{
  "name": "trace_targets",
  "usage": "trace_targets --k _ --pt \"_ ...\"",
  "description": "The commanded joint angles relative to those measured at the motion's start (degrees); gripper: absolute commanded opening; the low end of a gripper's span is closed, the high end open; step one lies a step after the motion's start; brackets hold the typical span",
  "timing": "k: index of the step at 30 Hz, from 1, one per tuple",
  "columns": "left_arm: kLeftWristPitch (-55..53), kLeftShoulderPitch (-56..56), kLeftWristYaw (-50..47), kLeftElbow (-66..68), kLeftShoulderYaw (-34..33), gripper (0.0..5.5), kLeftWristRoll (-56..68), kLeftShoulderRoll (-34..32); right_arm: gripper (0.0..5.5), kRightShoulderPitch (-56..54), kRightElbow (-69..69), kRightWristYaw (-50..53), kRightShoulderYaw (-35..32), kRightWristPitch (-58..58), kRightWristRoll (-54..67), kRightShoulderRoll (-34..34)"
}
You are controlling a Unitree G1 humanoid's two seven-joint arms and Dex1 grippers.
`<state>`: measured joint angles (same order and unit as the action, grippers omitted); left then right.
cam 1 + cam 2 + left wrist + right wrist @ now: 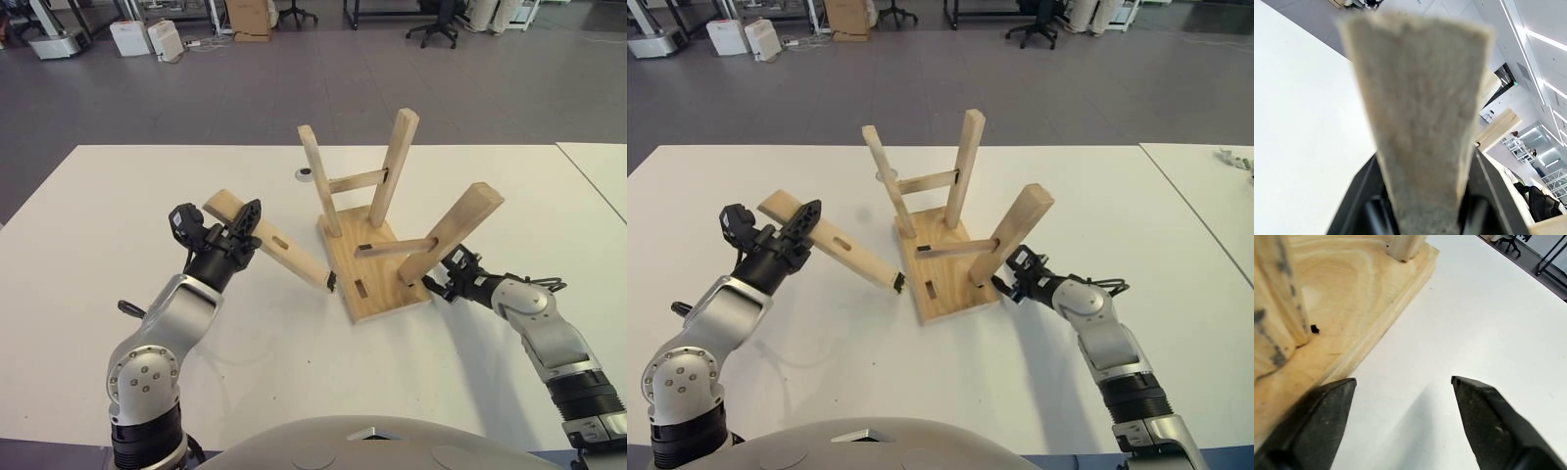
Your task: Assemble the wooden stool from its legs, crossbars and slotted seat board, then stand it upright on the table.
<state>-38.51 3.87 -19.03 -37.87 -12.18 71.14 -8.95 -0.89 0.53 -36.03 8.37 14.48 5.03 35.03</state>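
Observation:
The seat board (377,276) lies flat on the white table (118,196) with three legs standing up from it. Two far legs (318,178) are joined by a crossbar (355,181). A near right leg (453,230) leans outward, with a second crossbar (394,248) on it. My left gripper (233,233) is shut on a loose fourth leg (284,250), (1420,112), whose lower tip (329,281) is just short of the seat board's left edge. My right gripper (443,280) is open beside the seat board's right corner (1352,347), at the foot of the leaning leg.
A small round fitting (305,174) sits in the table behind the stool. A second table (598,166) stands at the right. Chairs, boxes and equipment are on the floor far behind.

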Motion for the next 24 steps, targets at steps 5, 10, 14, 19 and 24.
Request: trace_targets --k 5,10,14,19,24 --pt "3.2 0.5 -0.3 0.8 5.5 1.02 -13.7 0.3 3.63 -1.7 1.2 -1.9 5.1 -0.1 -1.7 -4.1" --pt "3.1 1.1 1.2 -1.2 7.3 1.02 -20.3 -1.9 3.63 -2.2 3.6 -2.0 6.6 -1.1 -1.7 -6.2" --pt "0.4 -0.5 -0.8 -2.4 2.3 1.02 -18.0 -4.6 3.63 -1.7 3.6 -1.1 6.6 -1.7 -3.0 -6.8" --pt "-2.1 -0.9 2.1 0.5 3.6 1.02 -20.6 -7.1 3.63 -2.4 1.9 -0.9 6.7 -3.0 -4.8 -6.4" --pt "-4.4 -4.4 5.3 2.4 8.8 1.02 -24.8 -9.2 3.63 -2.5 1.0 -1.1 6.3 -4.0 -5.9 -6.4"
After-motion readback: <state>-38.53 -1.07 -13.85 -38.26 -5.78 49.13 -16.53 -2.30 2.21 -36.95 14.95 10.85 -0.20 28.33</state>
